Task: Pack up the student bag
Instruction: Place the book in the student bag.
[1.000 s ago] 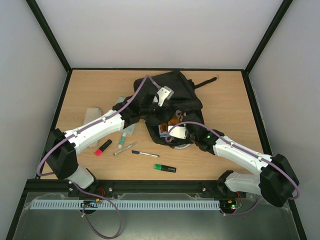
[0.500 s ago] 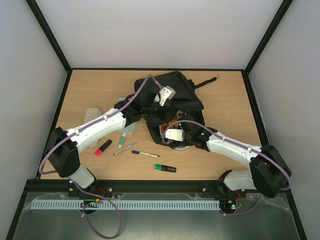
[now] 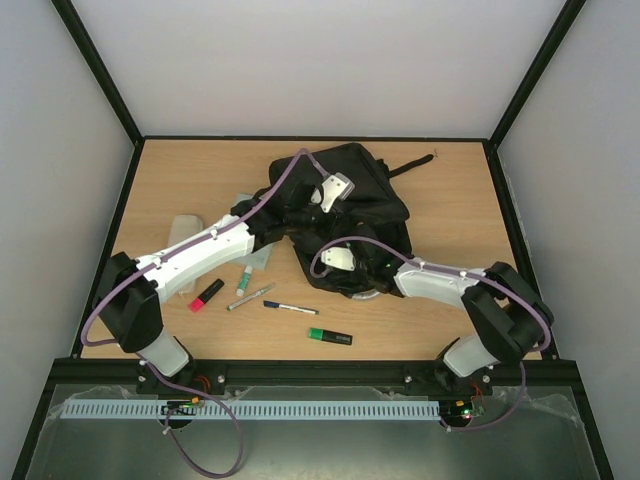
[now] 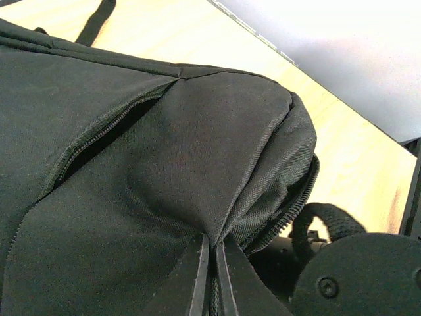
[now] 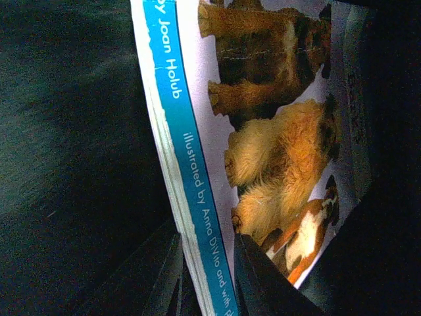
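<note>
The student bag (image 3: 365, 195) is a black backpack lying at the middle back of the table. My left gripper (image 4: 212, 270) is shut on a fold of the bag's fabric beside an open zip and holds it up; in the top view it (image 3: 313, 213) sits over the bag's middle. My right gripper (image 5: 210, 280) is shut on a picture book (image 5: 263, 131) with a blue spine and dog photos, inside the dark bag opening. In the top view only the right wrist (image 3: 340, 259) shows at the bag's front opening; the book is hidden there.
Lying left of the bag's front are a red marker (image 3: 206, 294), a green-capped marker (image 3: 243, 280), a silver pen (image 3: 250, 296), a dark pen (image 3: 291, 308) and a green highlighter (image 3: 329, 336). A beige pouch (image 3: 186, 229) lies at the left. A bag strap (image 3: 410, 165) trails right.
My right arm has swung left and lower, pushing the book deeper into the bag; the book's cover no longer shows from above. My left gripper keeps its hold on the fabric.
</note>
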`<state>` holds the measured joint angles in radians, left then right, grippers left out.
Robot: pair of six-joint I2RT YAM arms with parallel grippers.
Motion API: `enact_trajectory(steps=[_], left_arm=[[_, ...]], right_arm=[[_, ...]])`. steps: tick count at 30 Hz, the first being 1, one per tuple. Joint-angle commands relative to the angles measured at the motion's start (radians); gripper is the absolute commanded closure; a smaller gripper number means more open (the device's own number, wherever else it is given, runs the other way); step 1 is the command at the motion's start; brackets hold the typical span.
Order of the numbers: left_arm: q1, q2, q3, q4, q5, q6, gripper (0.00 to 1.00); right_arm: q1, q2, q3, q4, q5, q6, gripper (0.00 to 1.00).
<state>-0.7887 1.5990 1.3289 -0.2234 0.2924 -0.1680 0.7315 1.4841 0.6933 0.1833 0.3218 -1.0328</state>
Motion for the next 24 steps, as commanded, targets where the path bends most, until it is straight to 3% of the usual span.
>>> enact_trajectory(steps=[1,7,11,16,24], left_arm=[[-0.014,-0.011,0.056,0.046,0.056,0.015,0.98],[-0.019,-0.010,0.052,0.035,0.056,0.021,0.98],[-0.019,-0.012,0.048,0.024,0.048,0.026,0.98],[-0.019,-0.017,0.047,0.012,0.018,0.034,0.98],[-0.019,0.022,0.067,-0.007,-0.048,0.036,0.98]], right_arm=[[-0.001,0.065,-0.010,0.203,0.080,-0.021,0.77],[-0.006,0.184,-0.043,0.450,0.165,-0.041,0.80],[-0.007,0.230,-0.032,0.458,0.185,-0.017,0.80],[-0.007,0.143,-0.041,0.330,0.137,0.037,0.78],[0.011,-0.129,-0.062,-0.093,0.001,0.166,0.69]])
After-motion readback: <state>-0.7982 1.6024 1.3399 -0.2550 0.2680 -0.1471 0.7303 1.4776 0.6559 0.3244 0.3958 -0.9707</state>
